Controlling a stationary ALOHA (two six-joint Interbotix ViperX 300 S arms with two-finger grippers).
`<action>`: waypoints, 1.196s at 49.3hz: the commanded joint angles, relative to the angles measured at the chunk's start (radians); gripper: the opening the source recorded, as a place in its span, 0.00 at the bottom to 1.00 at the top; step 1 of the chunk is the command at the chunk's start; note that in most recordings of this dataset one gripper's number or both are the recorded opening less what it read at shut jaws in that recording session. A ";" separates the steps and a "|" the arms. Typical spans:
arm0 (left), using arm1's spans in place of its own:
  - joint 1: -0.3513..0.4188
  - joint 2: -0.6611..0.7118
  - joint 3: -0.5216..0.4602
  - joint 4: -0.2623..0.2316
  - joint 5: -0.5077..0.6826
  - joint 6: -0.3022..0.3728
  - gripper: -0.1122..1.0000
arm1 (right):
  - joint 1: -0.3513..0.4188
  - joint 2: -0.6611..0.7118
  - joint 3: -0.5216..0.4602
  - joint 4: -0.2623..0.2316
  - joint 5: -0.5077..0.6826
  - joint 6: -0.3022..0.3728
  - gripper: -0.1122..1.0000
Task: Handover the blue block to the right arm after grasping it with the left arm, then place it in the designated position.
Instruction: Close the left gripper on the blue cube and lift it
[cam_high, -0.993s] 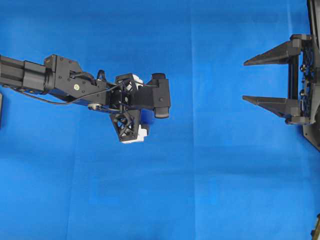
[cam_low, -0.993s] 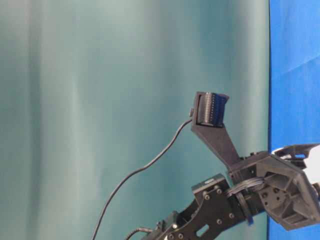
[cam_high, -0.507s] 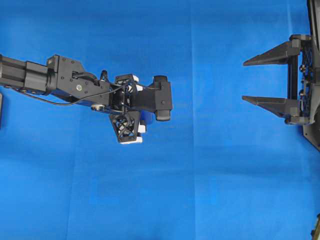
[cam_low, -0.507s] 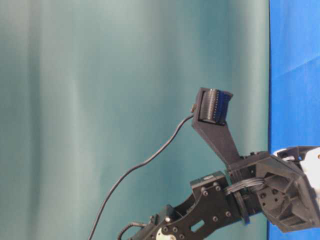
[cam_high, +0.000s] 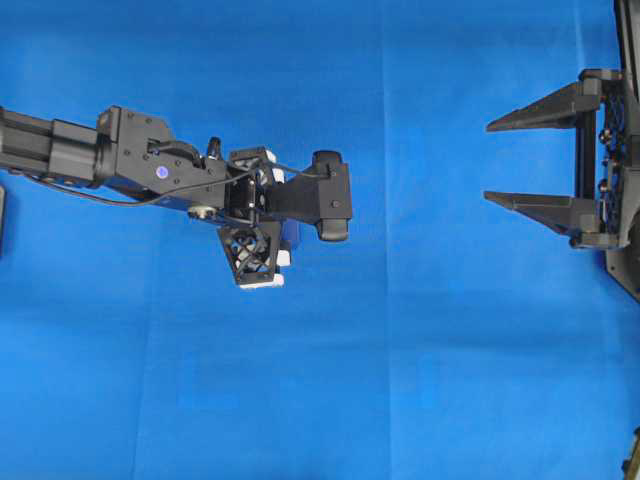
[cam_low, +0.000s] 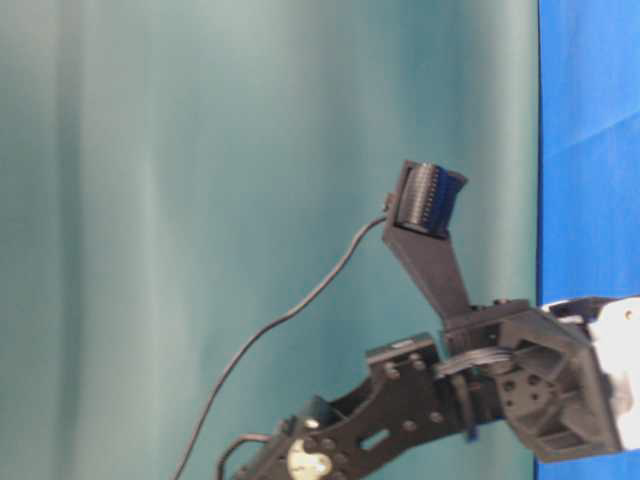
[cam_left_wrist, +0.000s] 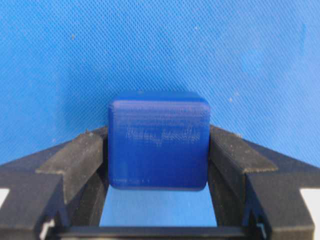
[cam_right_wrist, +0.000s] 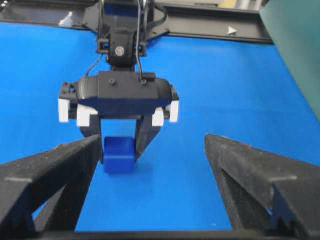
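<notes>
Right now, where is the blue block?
The blue block sits clamped between the left end effector's fingers, left of centre over the blue cloth.

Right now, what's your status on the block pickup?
Left gripper shut on the blue block, low over the blue cloth. Right gripper open, waiting well clear at the right. Nothing in the way between them.

Table cover: a bright blue cloth (cam_high: 420, 360) lay flat, with faint fold creases.
Backdrop: a teal-green curtain (cam_low: 200, 200) hung in soft vertical folds.
Far edge: a black rail (cam_right_wrist: 210, 27) bordered the cloth.
</notes>
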 joint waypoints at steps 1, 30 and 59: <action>-0.002 -0.140 -0.044 0.000 0.048 0.002 0.54 | -0.002 0.003 -0.020 0.005 -0.005 0.000 0.98; -0.002 -0.334 -0.199 0.000 0.282 0.002 0.54 | -0.002 0.002 -0.025 0.006 -0.005 0.002 0.98; -0.003 -0.440 -0.264 0.009 0.347 0.005 0.54 | -0.002 0.003 -0.025 0.006 -0.005 0.003 0.98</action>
